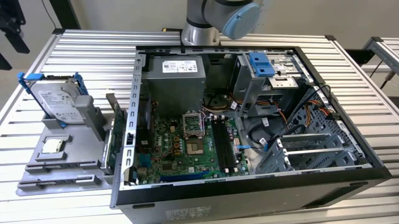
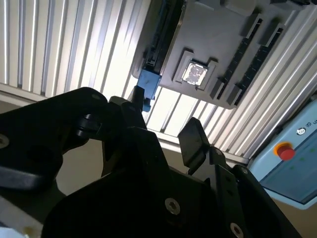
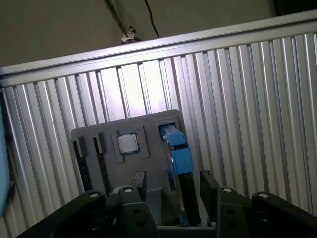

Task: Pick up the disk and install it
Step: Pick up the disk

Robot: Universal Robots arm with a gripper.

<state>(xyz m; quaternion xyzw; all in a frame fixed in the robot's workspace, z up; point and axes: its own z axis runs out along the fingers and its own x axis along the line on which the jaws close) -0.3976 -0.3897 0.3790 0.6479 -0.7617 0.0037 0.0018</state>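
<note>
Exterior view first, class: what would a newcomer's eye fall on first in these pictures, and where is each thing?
The open computer case dominates the middle, its green motherboard exposed. At the exterior view's left the disk in its blue bracket stands propped in a grey tray, with a CPU chip lying in the same tray. In the first wrist view the end effector is open and empty.

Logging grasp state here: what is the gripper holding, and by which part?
Nothing. The gripper is open, its fingers apart with nothing between them; the disk stands in the grey tray.
</note>
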